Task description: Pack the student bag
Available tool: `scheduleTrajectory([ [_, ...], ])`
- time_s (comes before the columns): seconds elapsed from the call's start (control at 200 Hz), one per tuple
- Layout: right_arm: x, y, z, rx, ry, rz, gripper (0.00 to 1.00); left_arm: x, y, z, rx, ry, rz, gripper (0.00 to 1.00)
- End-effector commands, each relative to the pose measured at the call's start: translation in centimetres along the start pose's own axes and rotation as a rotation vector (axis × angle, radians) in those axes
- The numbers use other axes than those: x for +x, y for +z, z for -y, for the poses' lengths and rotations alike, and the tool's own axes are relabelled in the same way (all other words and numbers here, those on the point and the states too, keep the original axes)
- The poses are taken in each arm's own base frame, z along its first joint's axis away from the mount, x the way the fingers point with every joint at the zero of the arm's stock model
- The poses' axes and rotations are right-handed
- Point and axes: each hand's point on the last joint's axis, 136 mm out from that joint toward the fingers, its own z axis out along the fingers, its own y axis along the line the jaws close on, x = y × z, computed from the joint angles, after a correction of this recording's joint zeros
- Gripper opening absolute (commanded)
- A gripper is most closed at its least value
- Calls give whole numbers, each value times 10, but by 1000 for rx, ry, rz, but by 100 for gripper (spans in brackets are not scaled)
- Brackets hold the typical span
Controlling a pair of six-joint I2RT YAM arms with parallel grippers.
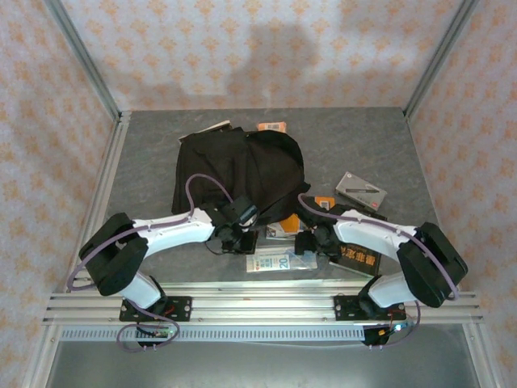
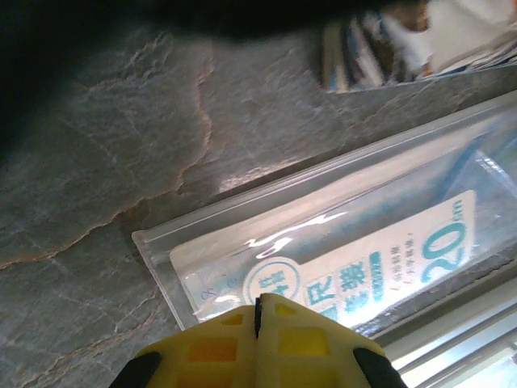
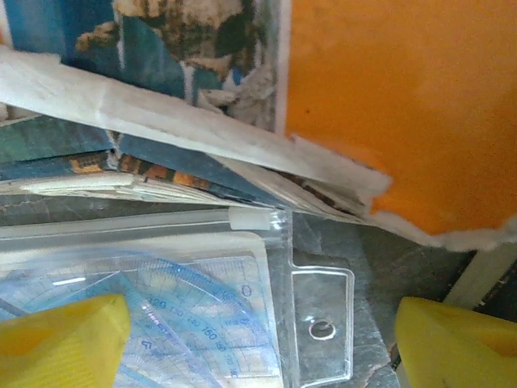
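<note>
A grey stone-patterned counter point(image 1: 145, 162) is seen from above, with two white robot arms reaching in from six o'clock. The student bag point(image 1: 242, 171), a large soft black fabric backpack, lies slumped at the counter's centre and reaches toward twelve o'clock.

At six o'clock from the bag, near the front edge, lies a flat clear plastic pouch point(image 1: 279, 262) point(image 2: 323, 242) point(image 3: 161, 267). It holds a printed card and a blue-tinted protractor.

The left hand point(image 1: 233, 236) point(image 2: 258, 311) sits at the bag's six o'clock edge, above the pouch's corner. Its yellow fingers are pressed tightly together, and nothing is visible between them.

The right hand point(image 1: 305, 242) point(image 3: 258, 339) hovers at four o'clock from the bag. Its yellow fingers are spread wide over the pouch's hanging tab, gripping nothing.

Just beyond that hand lies an orange-covered book point(image 1: 325, 202) point(image 3: 404, 113) with worn white edges, touching other printed covers. A grey box point(image 1: 361, 191) rests at three o'clock from the bag. A black book with orange lettering point(image 1: 361, 260) lies under the right arm.
</note>
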Motion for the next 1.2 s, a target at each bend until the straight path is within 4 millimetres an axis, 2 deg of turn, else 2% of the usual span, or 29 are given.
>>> scheduleTrajectory([
  [0.0, 9, 17, 4, 28, -28, -46, 87, 19, 18, -21, -48, -48, -65, 0],
  [0.31, 24, 18, -45, -225, -97, -164, 87, 37, 38, -47, -105, -56, -107, 0],
  [0.44, 32, 10, -65, -359, -113, -198, 87, 45, 48, -58, -121, -72, -132, 0],
  [0.565, 35, -1, -82, -478, -104, -207, 87, 47, 50, -62, -134, -72, -136, 0],
  [1.006, 36, -25, -109, -653, -113, -218, 86, 45, 47, -61, -136, -64, -128, 0],
  [1.191, 37, -31, -112, -688, -116, -217, 77, 44, 44, -59, -124, -61, -113, 0],
])
